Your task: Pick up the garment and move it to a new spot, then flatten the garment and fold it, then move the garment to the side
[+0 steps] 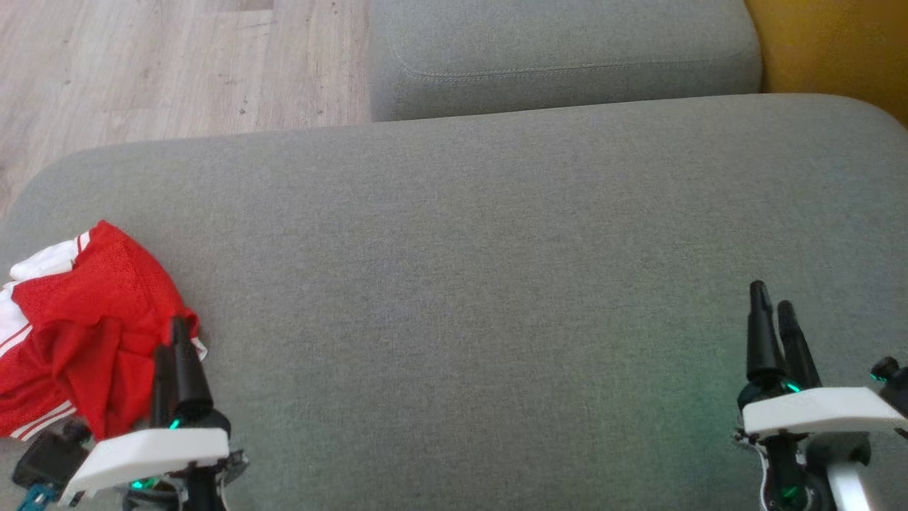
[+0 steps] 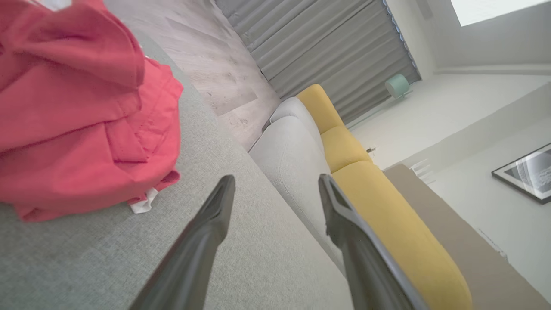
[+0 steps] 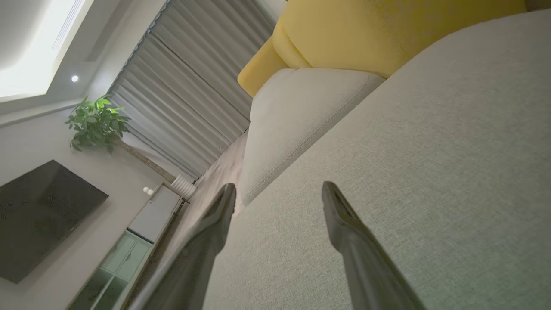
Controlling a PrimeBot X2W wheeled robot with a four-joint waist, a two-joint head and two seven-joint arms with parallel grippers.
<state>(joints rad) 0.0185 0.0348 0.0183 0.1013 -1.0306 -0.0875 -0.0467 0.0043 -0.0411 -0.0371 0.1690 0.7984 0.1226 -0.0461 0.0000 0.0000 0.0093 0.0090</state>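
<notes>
A grey sofa seat [image 1: 496,234], with a yellow cushion [image 1: 837,50] and wooden floor [image 1: 142,71] beyond.

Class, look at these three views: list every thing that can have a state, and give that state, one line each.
garment, crumpled in a heap on the grey cushion, not held
left gripper, open, empty, beside the garment
right gripper, open, empty, over bare cushion
curtains, drawn shut
television, screen dark
ceiling spotlight, lit
</notes>
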